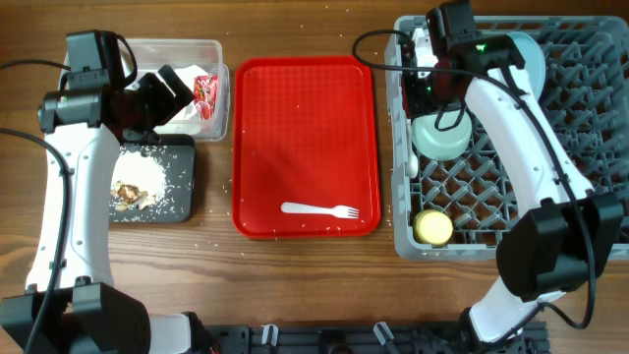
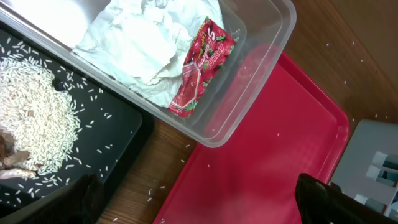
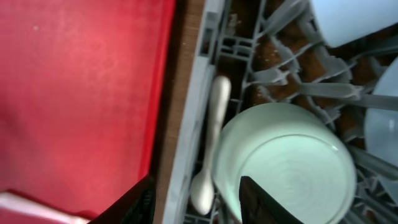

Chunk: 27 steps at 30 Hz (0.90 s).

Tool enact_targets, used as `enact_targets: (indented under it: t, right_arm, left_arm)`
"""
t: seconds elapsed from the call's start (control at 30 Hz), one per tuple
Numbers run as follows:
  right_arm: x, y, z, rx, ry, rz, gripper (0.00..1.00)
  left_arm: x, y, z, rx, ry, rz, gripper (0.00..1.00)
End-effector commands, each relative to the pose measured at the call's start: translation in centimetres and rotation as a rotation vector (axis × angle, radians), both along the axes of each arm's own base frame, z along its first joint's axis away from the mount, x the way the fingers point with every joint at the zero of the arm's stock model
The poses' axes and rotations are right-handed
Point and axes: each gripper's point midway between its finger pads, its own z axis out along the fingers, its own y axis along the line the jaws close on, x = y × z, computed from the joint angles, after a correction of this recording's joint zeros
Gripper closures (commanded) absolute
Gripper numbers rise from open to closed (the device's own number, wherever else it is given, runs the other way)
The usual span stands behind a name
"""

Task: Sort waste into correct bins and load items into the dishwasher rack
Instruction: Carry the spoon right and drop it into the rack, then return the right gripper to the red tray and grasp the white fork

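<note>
My left gripper [image 1: 162,93] [image 2: 199,208] is open and empty, above the clear tub. The clear tub [image 1: 221,59] [image 2: 249,118] holds the white napkin [image 2: 137,43] and the red wrapper [image 1: 206,93] [image 2: 202,65]. Food scraps [image 1: 128,194] and rice lie on the black tray. My right gripper [image 1: 423,79] [image 3: 198,202] is open over the left edge of the grey rack [image 1: 580,118] [image 3: 186,124]. The white spoon [image 3: 210,140] lies in the rack between its fingers. A blue-green bowl [image 1: 440,136] [image 3: 286,165], the yellow cup [image 1: 432,227] and a pale-blue plate [image 1: 531,54] stand in the rack. The white fork [image 1: 319,209] lies on the red tray.
The flat red tray [image 1: 305,118] [image 2: 273,155] [image 3: 81,93] lies between the bins and the rack. Rice grains are scattered over the wooden table [image 1: 295,285] and the red tray. The right arm reaches over the rack's middle.
</note>
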Motion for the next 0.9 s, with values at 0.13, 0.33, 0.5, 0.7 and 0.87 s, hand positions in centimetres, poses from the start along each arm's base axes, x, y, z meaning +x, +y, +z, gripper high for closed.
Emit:
enact_targets:
  t: [0.13, 0.33, 0.5, 0.7, 0.87]
  right_arm:
    - [-2.2, 9.4, 1.9, 0.082, -0.045, 0.389, 0.55]
    - [-6.6, 14.5, 0.4, -0.056, -0.011, 0.584, 0.51]
    - [-11.1, 15.6, -4.1, -0.048, 0.126, 0.665, 0.51]
    - [-14.6, 14.5, -9.5, -0.055, 0.209, 0.838, 0.51]
    - [-14.6, 14.4, -11.8, -0.071, 0.155, 0.952, 0.48]
  left_arm:
    - [-0.1, 0.0, 0.5, -0.004, -0.016, -0.002, 0.00]
    - [-0.1, 0.0, 0.5, -0.004, -0.016, -0.002, 0.00]
    - [-0.1, 0.0, 0.5, -0.004, -0.016, -0.002, 0.00]
    - [-0.1, 0.0, 0.5, -0.004, -0.016, -0.002, 0.00]
    - [-0.1, 0.0, 0.5, -0.004, -0.016, -0.002, 0.00]
